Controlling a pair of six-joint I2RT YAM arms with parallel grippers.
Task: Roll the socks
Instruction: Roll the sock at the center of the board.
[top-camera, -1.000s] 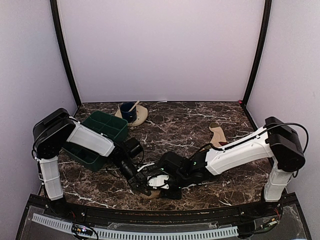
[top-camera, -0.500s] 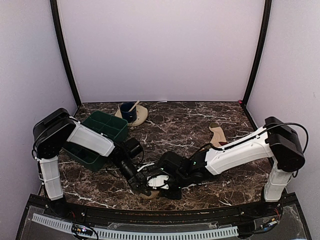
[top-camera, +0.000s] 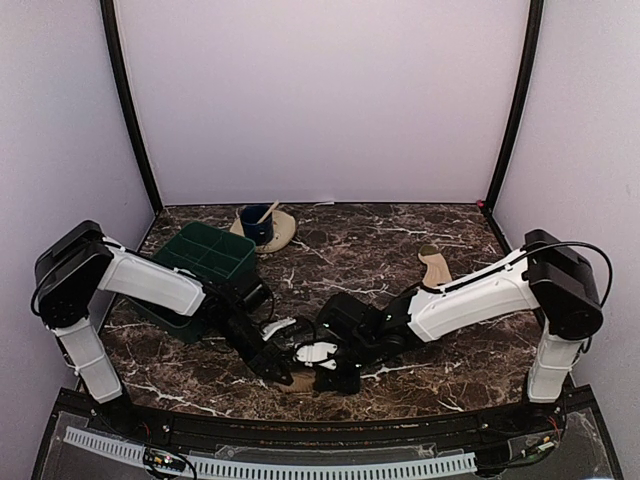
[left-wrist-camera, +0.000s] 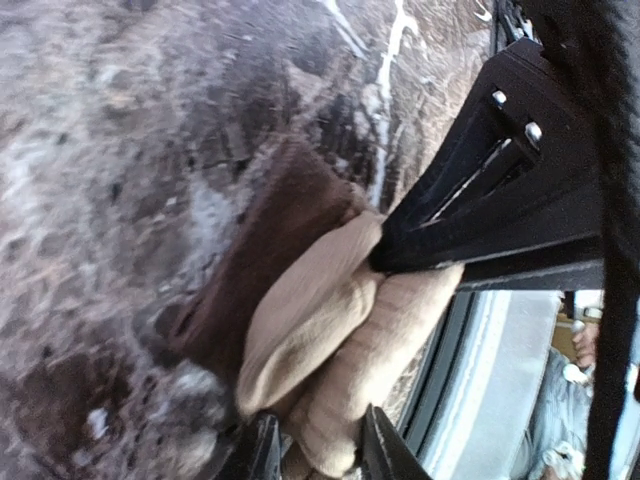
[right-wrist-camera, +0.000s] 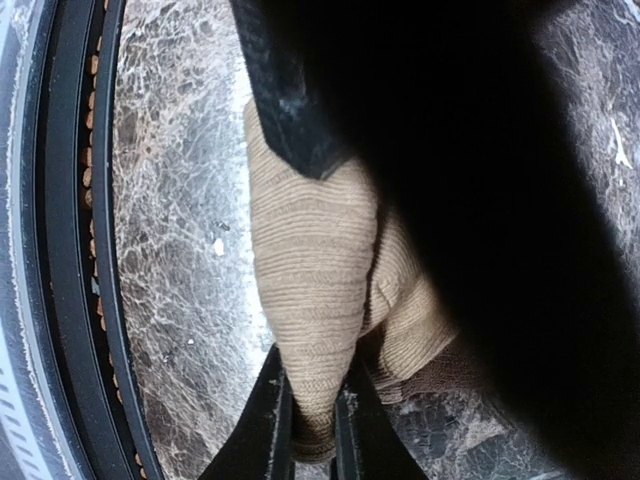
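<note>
We see the sock (left-wrist-camera: 320, 330) folded into a thick tan wad with a brown part on its far side. It lies on the bench (top-camera: 400, 230) at the near edge, about the middle, in the same spot as a second ago. The left hand (left-wrist-camera: 320, 452) is now spread, with the wad's end between its fingers; a second ago it was pressed together. The right hand (right-wrist-camera: 312, 425) has narrowed and now pinches a ridge of the sock from the opposite side. The two hands meet over the wad, very close. The left arm (top-camera: 150, 285) has swung out toward the left edge and sits lower than before; its hand stays at the sock. The right arm has barely shifted. The other sock (top-camera: 433, 268) lies flat near the right edge, well apart, unmoved. The tray (top-camera: 205, 255) by the left edge and the cup (top-camera: 256, 224) at the far edge are unchanged.
</note>
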